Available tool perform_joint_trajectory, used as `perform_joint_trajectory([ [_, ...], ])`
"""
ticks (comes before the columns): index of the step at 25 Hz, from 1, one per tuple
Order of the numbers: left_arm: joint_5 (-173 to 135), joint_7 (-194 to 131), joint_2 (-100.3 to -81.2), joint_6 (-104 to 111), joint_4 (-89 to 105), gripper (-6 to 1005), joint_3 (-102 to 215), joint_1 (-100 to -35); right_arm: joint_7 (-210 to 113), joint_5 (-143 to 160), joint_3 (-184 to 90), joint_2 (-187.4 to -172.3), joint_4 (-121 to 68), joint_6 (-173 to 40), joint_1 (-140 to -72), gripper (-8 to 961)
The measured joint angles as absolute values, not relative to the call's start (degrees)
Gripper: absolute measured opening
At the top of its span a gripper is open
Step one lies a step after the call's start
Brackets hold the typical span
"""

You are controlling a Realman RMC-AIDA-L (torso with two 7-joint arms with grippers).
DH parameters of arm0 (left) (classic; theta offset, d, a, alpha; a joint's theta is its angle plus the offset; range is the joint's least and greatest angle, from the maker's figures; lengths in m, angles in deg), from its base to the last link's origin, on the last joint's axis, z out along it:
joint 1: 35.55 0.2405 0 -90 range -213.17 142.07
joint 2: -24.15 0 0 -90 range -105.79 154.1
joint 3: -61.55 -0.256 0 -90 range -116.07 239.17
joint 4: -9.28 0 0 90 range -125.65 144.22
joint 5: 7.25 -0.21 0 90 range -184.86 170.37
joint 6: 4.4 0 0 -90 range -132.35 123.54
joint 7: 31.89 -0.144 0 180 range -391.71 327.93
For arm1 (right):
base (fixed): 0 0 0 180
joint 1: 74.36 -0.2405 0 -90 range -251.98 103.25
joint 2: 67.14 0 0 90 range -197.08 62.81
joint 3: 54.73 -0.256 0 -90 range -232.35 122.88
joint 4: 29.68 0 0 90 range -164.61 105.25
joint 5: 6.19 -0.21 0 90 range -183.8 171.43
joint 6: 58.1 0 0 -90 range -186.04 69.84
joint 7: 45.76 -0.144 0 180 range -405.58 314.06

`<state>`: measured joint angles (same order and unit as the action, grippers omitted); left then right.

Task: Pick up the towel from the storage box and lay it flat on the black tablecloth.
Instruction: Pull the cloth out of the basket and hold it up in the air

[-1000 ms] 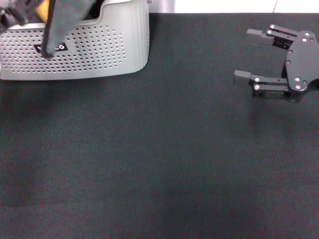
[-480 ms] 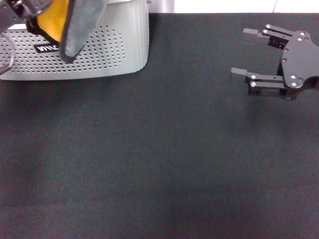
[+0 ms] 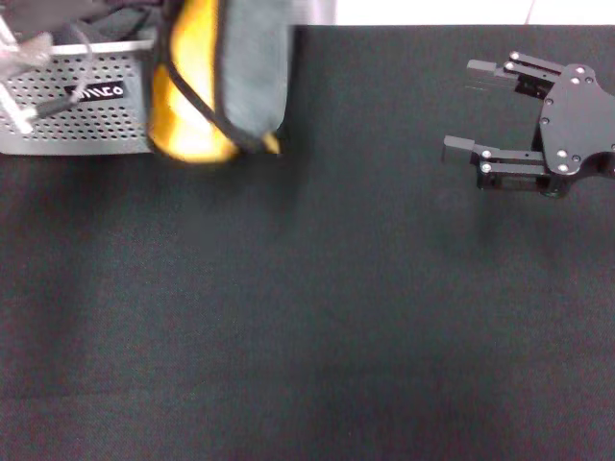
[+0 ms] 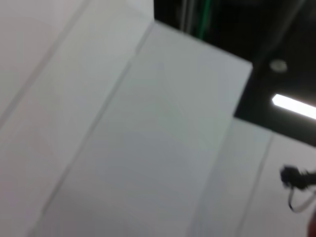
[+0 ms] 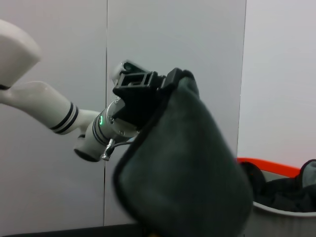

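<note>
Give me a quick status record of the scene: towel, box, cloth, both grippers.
towel: hanging folded in the air, clear of the box, yellow and grey faces showing
storage box: far left on the tablecloth
black tablecloth: towel not yet laid on it
left gripper: shut on the towel's top edge
right gripper: open, hovering at far right

Yellow-and-grey towel (image 3: pixel 216 82), black hem

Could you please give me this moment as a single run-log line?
left gripper: shut on towel, lifted beside storage box | right gripper: open, idle over black tablecloth | towel not yet laid flat
</note>
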<state>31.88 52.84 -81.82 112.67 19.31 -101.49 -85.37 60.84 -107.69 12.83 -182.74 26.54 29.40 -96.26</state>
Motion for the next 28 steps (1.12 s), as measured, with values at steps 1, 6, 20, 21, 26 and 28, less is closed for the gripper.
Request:
perform_joint_trajectory([
  [1, 30.25, 52.68, -81.80, 112.66, 19.31, 2, -101.49, -86.06, 60.90, -107.68, 12.83, -182.72, 26.46, 29.40, -96.28, 825],
  [6, 23.77, 51.46, -81.71, 112.71, 17.70, 3, -101.48, -88.38, 62.18, -107.61, 12.84, -182.66, 25.06, 29.38, -96.49, 826],
  [20, 16.08, 47.33, -79.98, 112.72, 10.34, 3, -101.39, -88.57, 63.49, -107.65, 11.40, -182.53, 24.14, 29.80, -97.23, 825],
  [21, 16.18, 46.95, -79.89, 112.72, 9.92, 3, -101.38, -88.64, 63.49, -107.71, 11.07, -182.53, 24.14, 30.20, -97.03, 825],
  [26, 11.27, 44.43, -79.64, 112.75, 7.75, 3, -101.39, -90.71, 63.99, -107.71, 10.60, -182.54, 23.96, 31.79, -96.78, 824],
  [28, 8.65, 43.56, -79.55, 112.72, 7.32, 3, -101.40, -91.70, 64.86, -107.56, 10.62, -182.52, 24.03, 31.79, -97.04, 824],
])
